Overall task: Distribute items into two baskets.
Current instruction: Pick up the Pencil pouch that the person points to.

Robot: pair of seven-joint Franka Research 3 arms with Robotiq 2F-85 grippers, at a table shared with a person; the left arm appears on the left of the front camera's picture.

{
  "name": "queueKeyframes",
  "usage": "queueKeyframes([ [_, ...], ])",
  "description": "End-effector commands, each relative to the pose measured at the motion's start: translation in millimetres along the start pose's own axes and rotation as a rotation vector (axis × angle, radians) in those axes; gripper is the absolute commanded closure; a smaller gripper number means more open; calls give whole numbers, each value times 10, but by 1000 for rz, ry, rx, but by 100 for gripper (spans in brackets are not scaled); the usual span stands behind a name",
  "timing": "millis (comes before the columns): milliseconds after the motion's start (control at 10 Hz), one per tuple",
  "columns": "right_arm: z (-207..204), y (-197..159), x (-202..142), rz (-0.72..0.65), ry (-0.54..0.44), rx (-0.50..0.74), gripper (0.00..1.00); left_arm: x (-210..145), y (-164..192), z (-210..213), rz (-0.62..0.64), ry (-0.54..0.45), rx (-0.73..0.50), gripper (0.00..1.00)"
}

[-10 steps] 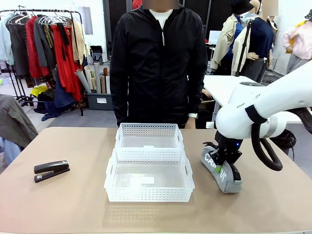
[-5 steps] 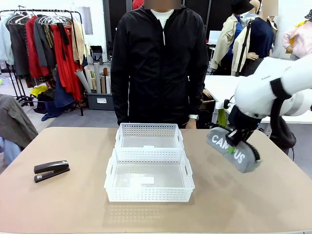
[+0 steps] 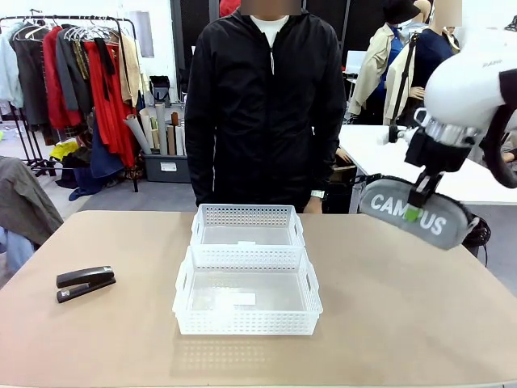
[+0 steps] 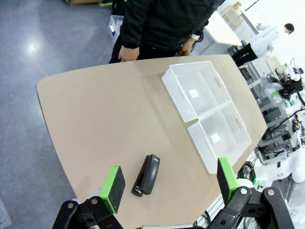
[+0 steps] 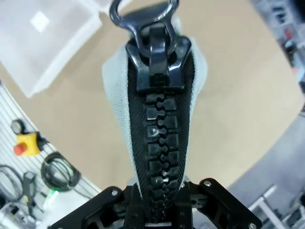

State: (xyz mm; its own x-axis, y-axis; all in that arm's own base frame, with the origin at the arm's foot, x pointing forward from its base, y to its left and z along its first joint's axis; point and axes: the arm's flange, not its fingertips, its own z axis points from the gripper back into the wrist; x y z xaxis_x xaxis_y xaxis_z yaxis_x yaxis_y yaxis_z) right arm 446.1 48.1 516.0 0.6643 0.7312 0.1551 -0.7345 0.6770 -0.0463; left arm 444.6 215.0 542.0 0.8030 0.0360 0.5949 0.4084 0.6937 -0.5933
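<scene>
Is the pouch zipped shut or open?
Shut: right wrist view shows teeth on the pouch meshed up to the slider at its end.

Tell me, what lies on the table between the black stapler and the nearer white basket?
Nothing: the front view shows bare tabletop between the stapler and the near basket.

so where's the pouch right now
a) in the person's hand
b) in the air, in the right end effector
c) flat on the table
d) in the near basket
b: the right end effector grips the pouch, which hangs in the air above the table.
</scene>
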Motion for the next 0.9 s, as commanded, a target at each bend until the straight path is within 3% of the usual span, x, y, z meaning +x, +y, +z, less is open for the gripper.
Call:
queueKeyframes([
  [0, 303, 6, -125, 113, 5, -47, 100, -3, -14, 21, -2, -4, -2, 0],
  [500, 708, 85, -270, 148, 14, -59, 100, -3, -14, 21, -2, -4, -2, 0],
  [800, 596, 101, -252, 127, -14, -43, 100, -3, -14, 21, -2, -4, -2, 0],
])
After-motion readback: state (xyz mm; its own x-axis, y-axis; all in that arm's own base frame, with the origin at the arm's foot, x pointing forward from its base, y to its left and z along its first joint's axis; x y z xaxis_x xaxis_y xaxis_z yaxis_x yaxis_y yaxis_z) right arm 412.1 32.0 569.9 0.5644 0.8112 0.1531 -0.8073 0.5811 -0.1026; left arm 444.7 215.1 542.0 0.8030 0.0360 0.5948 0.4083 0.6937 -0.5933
